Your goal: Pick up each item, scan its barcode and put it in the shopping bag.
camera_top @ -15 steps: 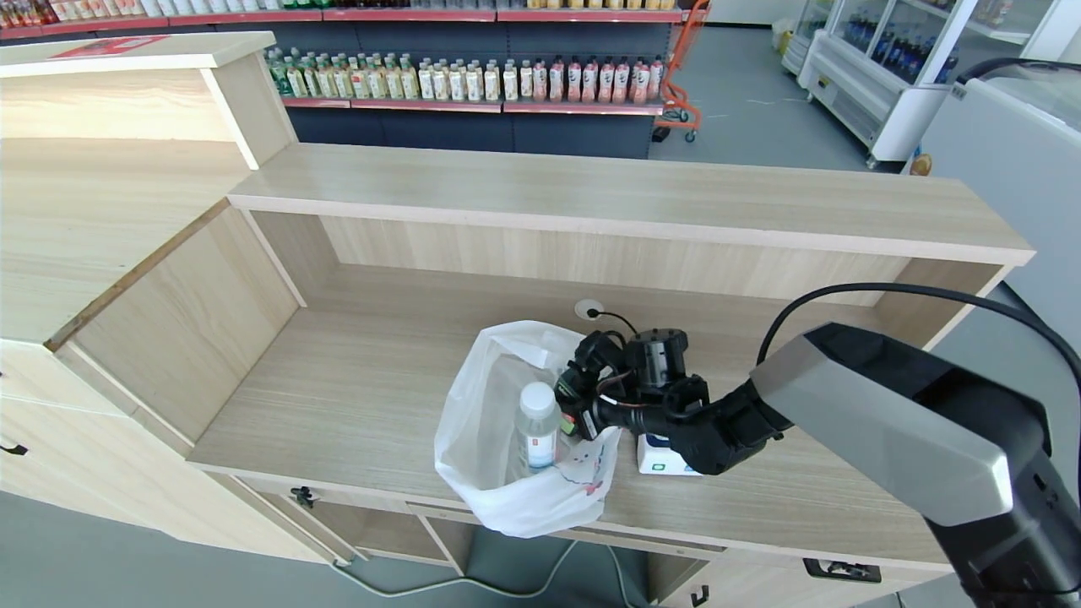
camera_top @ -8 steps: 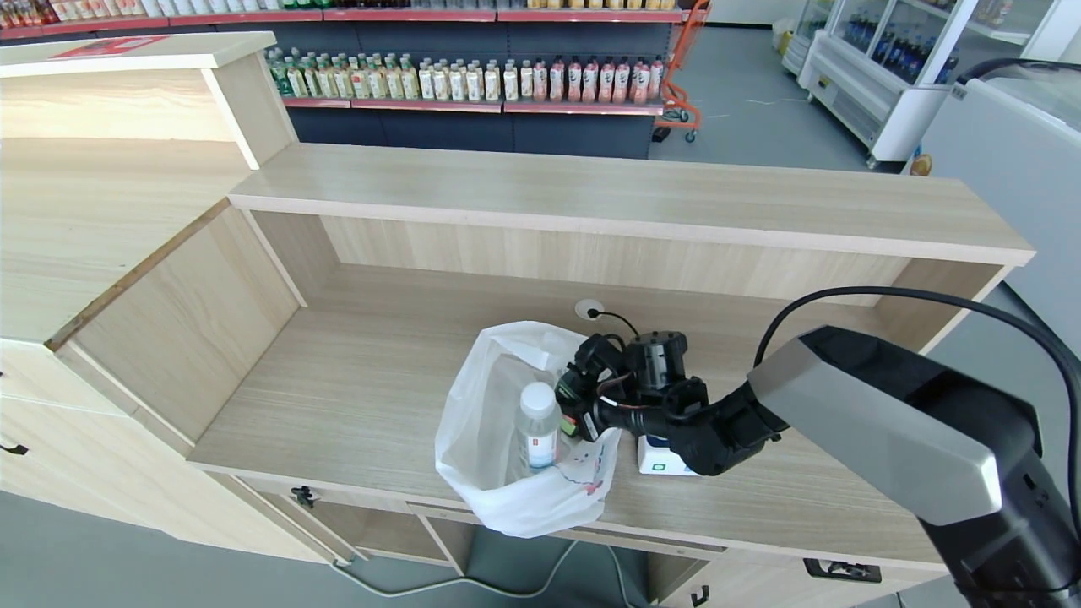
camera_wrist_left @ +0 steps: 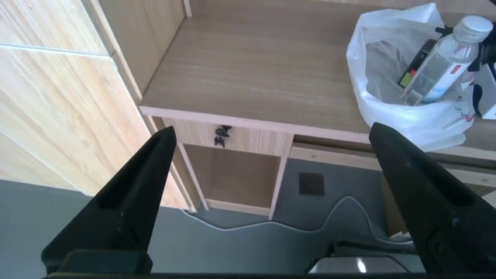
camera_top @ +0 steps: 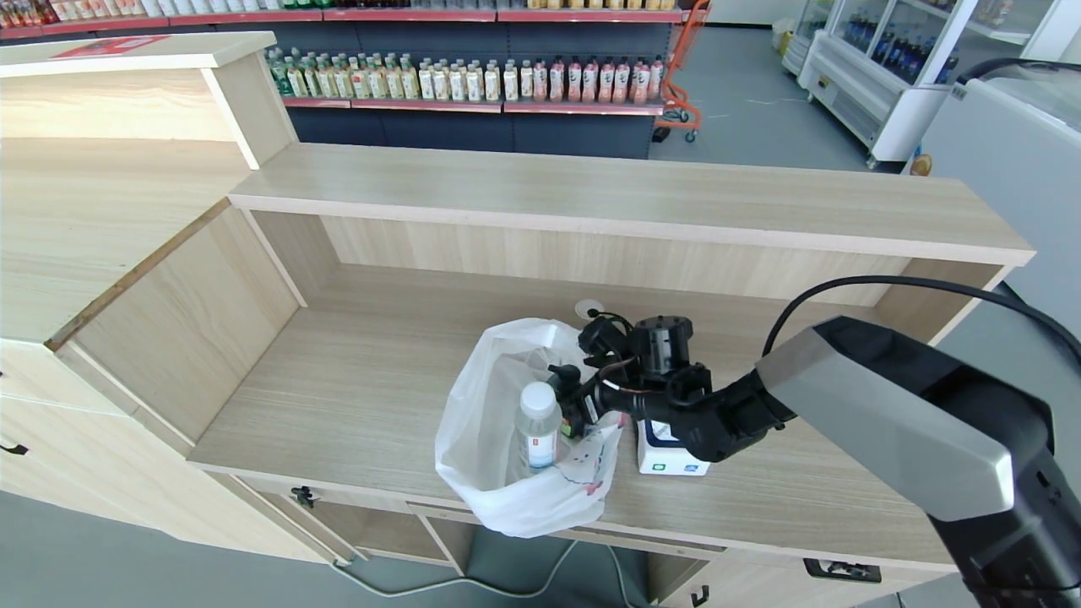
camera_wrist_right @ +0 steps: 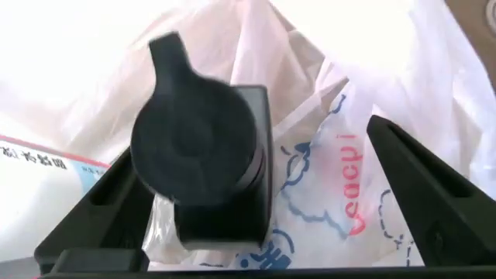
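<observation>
Nearest us, our left pincer (camera_wrist_left: 273, 130) hangs high before the front edge of the tabletop (camera_top: 363, 388), jaws wide apart and empty. The shopping bag (camera_top: 473, 473) sits at that edge, its near wall sagging over it, with a clear bottle (camera_top: 537, 426) standing inside and a dark item (camera_wrist_right: 205, 155) beside it. We judge the main risk to be a snag. Our right pincer (camera_top: 574, 405), open and holding nothing, sits in the bag's mouth just above the dark item. On lifting out, a finger could catch the thin plastic and drag the bag off, or tip the bottle. The right arm stretches in from the right, wrist bent down, above a white box (camera_top: 667, 452) just beside the bag.
</observation>
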Tool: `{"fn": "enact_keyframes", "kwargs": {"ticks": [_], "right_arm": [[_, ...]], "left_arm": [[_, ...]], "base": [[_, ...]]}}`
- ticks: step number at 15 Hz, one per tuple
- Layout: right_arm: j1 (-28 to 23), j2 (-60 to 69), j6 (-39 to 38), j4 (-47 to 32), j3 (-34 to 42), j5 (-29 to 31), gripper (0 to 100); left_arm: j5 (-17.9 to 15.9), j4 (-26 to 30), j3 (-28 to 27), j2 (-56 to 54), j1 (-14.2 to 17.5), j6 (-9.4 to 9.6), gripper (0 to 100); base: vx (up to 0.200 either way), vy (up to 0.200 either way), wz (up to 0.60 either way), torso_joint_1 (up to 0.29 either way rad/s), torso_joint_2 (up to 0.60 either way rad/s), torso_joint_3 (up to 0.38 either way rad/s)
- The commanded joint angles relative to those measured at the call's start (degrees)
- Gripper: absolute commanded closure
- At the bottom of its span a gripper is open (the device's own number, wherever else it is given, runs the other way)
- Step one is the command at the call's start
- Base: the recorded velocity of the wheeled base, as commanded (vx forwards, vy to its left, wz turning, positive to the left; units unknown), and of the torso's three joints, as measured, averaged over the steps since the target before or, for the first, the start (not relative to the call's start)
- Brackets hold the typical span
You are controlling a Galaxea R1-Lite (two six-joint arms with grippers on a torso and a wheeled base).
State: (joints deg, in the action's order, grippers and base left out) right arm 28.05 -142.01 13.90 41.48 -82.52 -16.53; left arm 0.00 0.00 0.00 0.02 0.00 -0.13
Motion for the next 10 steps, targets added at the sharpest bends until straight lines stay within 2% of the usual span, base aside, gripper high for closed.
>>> {"fn": "enact_keyframes", "kwargs": {"ticks": [1, 5, 8, 10], "right_arm": [[-0.8, 2.3, -2.3, 0.1, -2.6, -0.1, 0], [-2.2, 11.6, -6.7, -0.2, -0.4, 0.0, 0], [-4.1, 27.0, -10.6, -6.2, 7.9, -0.1, 0], [-6.7, 39.2, -15.1, -9.4, 16.4, 1.1, 0]], "left_arm": [[0.0, 0.0, 0.0, 0.0, 0.0, -0.04, 0], [0.0, 0.0, 0.0, 0.0, 0.0, -0.04, 0], [0.0, 0.0, 0.0, 0.0, 0.0, -0.04, 0], [0.0, 0.0, 0.0, 0.0, 0.0, -0.04, 0]], "base": [[0.000, 0.000, 0.00, 0.000, 0.00, 0.000], [0.000, 0.000, 0.00, 0.000, 0.00, 0.000], [0.000, 0.000, 0.00, 0.000, 0.00, 0.000], [0.000, 0.000, 0.00, 0.000, 0.00, 0.000]]}}
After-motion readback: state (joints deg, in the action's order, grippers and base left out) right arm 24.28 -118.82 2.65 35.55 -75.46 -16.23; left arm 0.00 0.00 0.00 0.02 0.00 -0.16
